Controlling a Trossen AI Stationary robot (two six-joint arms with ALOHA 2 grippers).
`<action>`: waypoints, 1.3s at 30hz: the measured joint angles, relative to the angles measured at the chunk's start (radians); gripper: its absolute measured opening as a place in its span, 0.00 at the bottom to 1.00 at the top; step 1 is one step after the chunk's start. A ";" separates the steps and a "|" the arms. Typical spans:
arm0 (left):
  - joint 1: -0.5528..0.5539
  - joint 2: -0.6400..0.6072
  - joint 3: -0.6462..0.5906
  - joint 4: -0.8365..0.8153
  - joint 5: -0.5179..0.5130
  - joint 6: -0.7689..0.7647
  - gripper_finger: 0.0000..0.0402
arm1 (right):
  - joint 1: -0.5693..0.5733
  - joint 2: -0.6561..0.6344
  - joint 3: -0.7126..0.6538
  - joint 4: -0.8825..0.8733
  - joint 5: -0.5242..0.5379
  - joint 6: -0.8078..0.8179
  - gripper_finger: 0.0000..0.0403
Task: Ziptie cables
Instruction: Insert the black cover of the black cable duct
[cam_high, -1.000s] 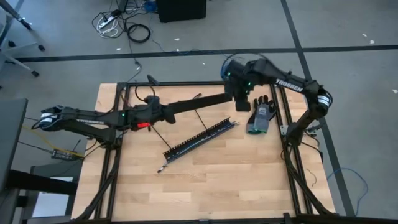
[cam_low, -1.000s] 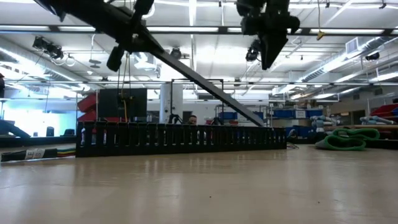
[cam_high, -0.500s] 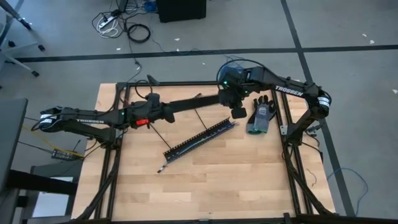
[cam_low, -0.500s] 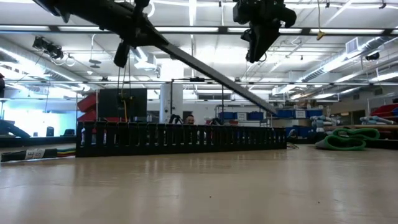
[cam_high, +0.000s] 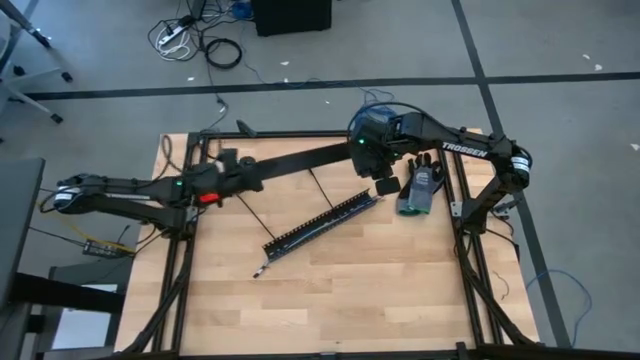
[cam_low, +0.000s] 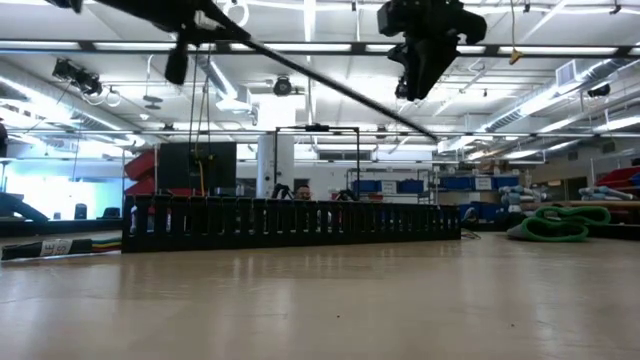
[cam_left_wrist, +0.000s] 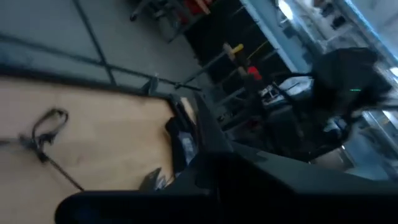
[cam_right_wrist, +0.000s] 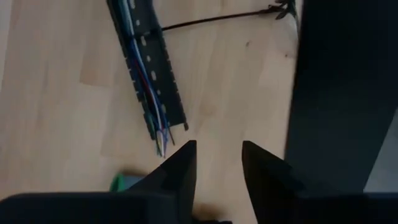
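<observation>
Overhead, the left arm reaches across the far part of the pale wooden worktop (cam_high: 340, 290), its left hand (cam_high: 262, 172) clamped shut on the near end of a long flat black strip (cam_high: 310, 160) that runs rightward and up off the surface toward the right arm. The right hand (cam_high: 384, 187) hangs above the far right of the worktop, beside the strip's far end; in its wrist view the two dark fingers (cam_right_wrist: 177, 168) stand partly apart with bare wood between them and nothing held.

Below and left of that hand, a long black slotted cable channel (cam_high: 322, 224) lies diagonally on the wood, and the bundle of thin blue, pale and reddish cables (cam_right_wrist: 151, 93) sits inside it, the tips poking out at its right end. A thin black ziptie (cam_high: 322, 191) lies just beyond the channel, slanting toward the far edge. A grey and green work glove (cam_high: 420, 189) rests right of the channel, near the right arm's base.
</observation>
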 joint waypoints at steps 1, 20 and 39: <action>-0.006 -0.029 0.000 -0.015 0.000 0.030 0.00 | 0.001 0.000 0.000 0.002 -0.004 0.010 0.32; -0.057 -0.336 0.000 -0.582 -0.208 -0.138 0.00 | 0.134 0.000 0.000 0.143 -0.038 0.216 0.59; -0.113 -0.143 0.000 -0.434 -0.251 -0.402 0.00 | 0.068 -0.001 0.000 0.298 -0.045 0.036 0.63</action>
